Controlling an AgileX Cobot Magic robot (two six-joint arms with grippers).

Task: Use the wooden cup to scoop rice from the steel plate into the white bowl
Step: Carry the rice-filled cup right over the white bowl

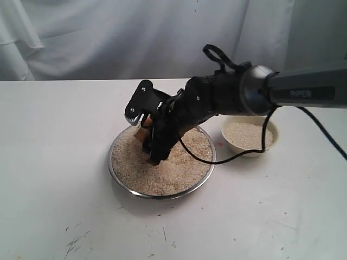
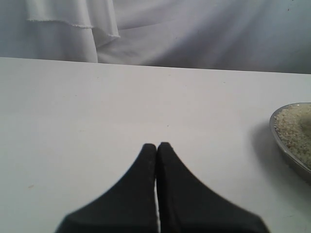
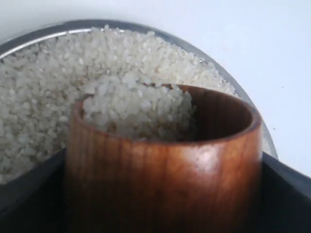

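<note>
The steel plate (image 1: 111, 162) sits mid-table, covered with rice (image 1: 179, 168). My right gripper (image 1: 147, 136) reaches across over the plate and is shut on the wooden cup (image 1: 142, 131). In the right wrist view the reddish-brown cup (image 3: 165, 170) is tilted and partly filled with rice (image 3: 141, 111), with its mouth over the plate's rice (image 3: 43, 87) and the plate rim (image 3: 73, 25) behind. The white bowl (image 1: 271, 146) stands just right of the plate and holds rice (image 1: 246, 132). My left gripper (image 2: 157, 145) is shut on nothing above bare table, out of the exterior view.
A black cable (image 1: 227, 157) from the right arm hangs across the gap between plate and bowl. The plate edge (image 2: 291, 155) shows beside the left gripper. A white curtain (image 1: 135, 38) backs the white table (image 1: 54, 135).
</note>
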